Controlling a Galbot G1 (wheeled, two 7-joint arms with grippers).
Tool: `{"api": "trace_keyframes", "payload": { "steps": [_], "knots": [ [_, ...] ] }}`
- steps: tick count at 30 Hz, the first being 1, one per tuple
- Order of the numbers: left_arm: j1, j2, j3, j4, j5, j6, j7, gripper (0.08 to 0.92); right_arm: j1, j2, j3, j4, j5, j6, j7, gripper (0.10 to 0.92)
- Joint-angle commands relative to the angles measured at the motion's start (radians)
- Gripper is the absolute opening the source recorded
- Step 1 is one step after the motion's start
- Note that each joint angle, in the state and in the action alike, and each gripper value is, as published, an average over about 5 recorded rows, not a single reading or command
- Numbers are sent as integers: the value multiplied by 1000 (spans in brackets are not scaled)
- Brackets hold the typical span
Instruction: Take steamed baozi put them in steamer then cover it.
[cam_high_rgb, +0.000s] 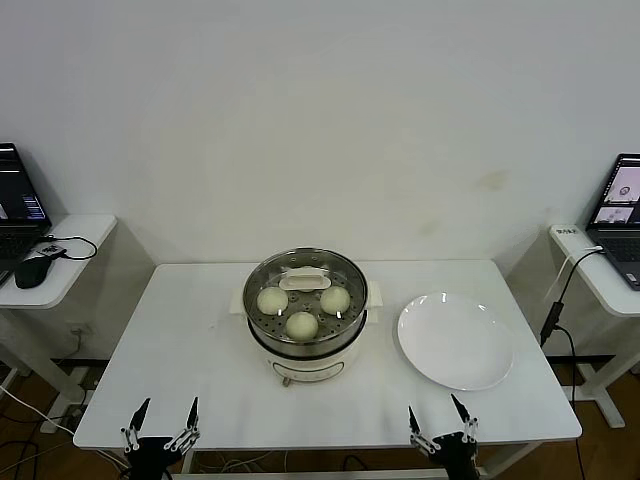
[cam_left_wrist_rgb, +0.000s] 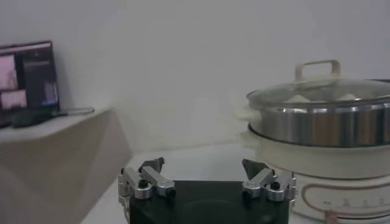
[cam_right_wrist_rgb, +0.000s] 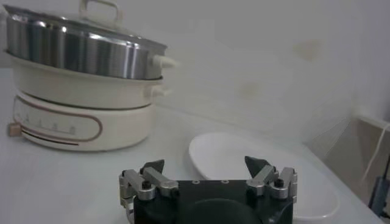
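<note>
Head view: cream-white round baozi (cam_high_rgb: 302, 324) sit under the fragile, slippery clear glass cover (cam_high_rgb: 305, 285), best lifted by its beige handle (cam_high_rgb: 303, 282), while left gripper (cam_high_rgb: 160, 420) and right gripper (cam_high_rgb: 441, 418) hang open near the table edge.

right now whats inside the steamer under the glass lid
Through the glass lid, three baozi sit in the steamer. The lid's handle hides the back of the basket, so a fourth bun cannot be confirmed.
</note>
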Motion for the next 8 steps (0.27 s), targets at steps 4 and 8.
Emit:
{"api": "trace_keyframes", "payload": {
  "steps": [4, 8],
  "knots": [
    [13, -19, -9, 20, -114, 9, 14, 823, -16, -7, -39, 31, 64, -50, -1, 823],
    [12, -23, -7, 20, -128, 18, 14, 823, -20, -5, -51, 39, 62, -67, 7, 823]
  ]
}}
